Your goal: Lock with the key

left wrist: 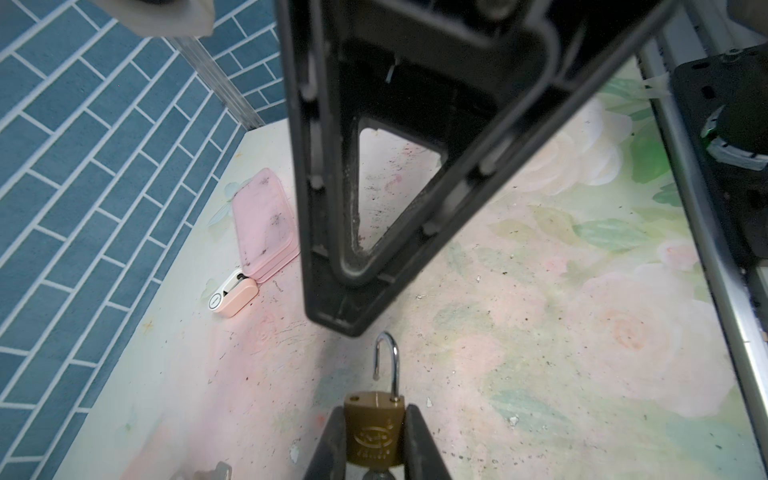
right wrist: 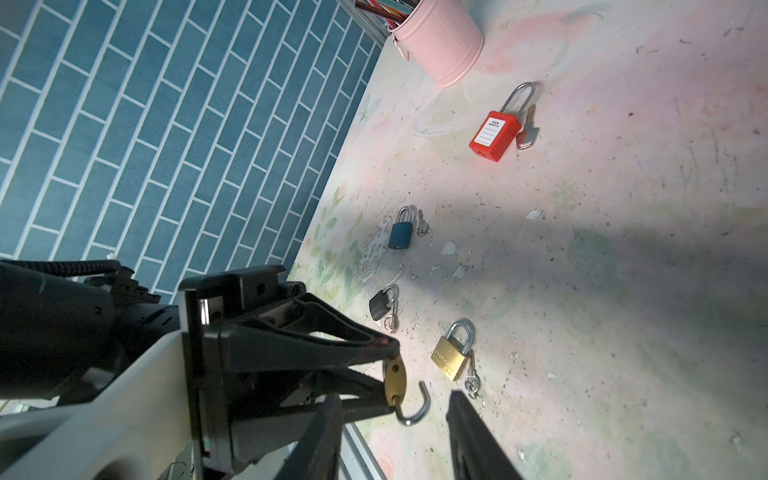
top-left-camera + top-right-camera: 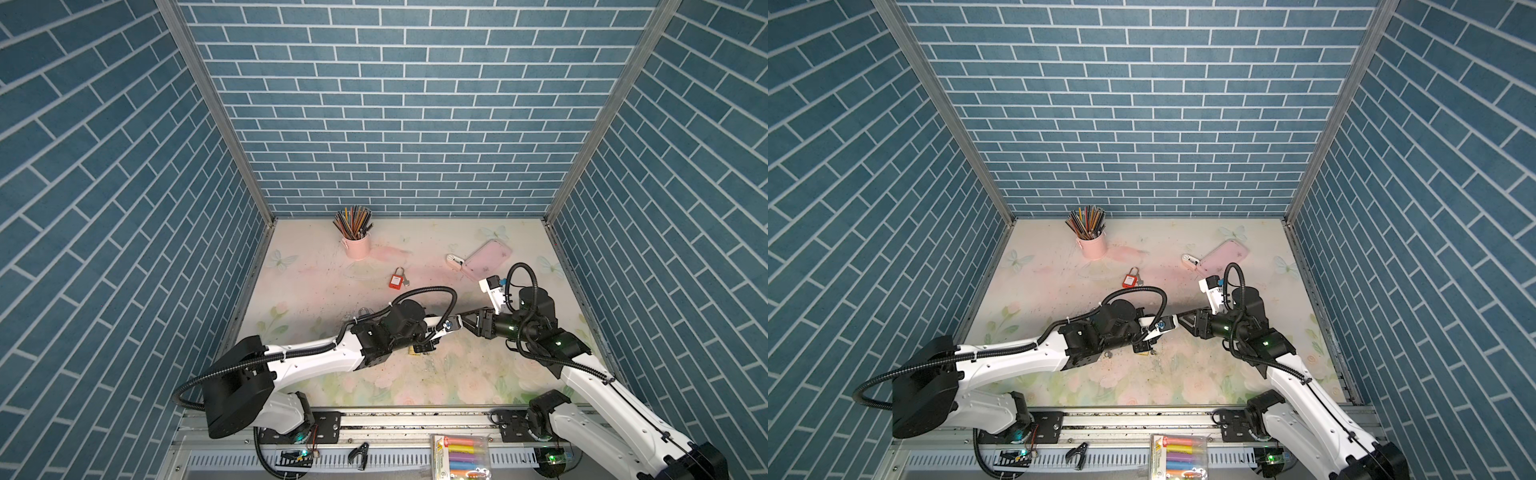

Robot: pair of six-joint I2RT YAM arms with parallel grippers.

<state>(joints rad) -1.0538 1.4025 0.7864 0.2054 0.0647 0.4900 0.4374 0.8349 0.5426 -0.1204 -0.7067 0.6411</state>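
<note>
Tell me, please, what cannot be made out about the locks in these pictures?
- Left wrist view: keyhole end of the held brass padlock, cut off by the bottom edge.
- Both top views: that padlock, largely covered by the left arm.
- Right wrist view: label print on the red padlock, too small.

The two arms meet over the middle of the desk (image 3: 478,374), so little room is left there. The right pincer (image 2: 394,399) has its jaws apart. In that gap sits the hook (image 2: 417,405) of the held gold lock (image 2: 395,376), which the left pincer (image 1: 374,411) squeezes. Close by on the desk lie a loose gold lock (image 2: 451,357), a black lock (image 2: 379,305) and a blue lock (image 2: 401,235). Farther back are a red lock (image 3: 396,279), a pencil cup (image 3: 357,247) and a pink case (image 3: 487,259). The front of the desk by the right arm is bare.
</note>
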